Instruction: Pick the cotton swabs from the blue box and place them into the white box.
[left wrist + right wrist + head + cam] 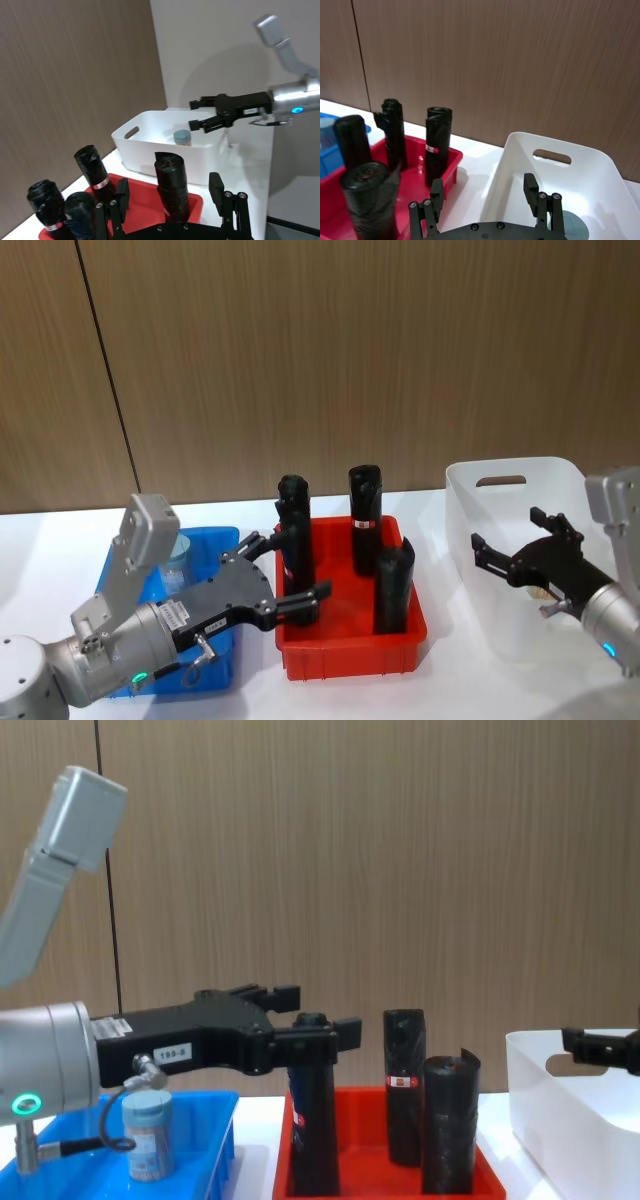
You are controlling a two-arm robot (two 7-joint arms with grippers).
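Grey-lidded cotton swabs [182,137] sit in the white box [150,150], just below the right gripper [194,115], its jaws released; the left gripper [287,567], also released, is well apart from that box.

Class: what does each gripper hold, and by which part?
Nothing: left gripper open over the red tray; right gripper open over the white box.

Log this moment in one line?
left gripper open, over red tray; right gripper open, over white box; cotton swabs jar in blue box
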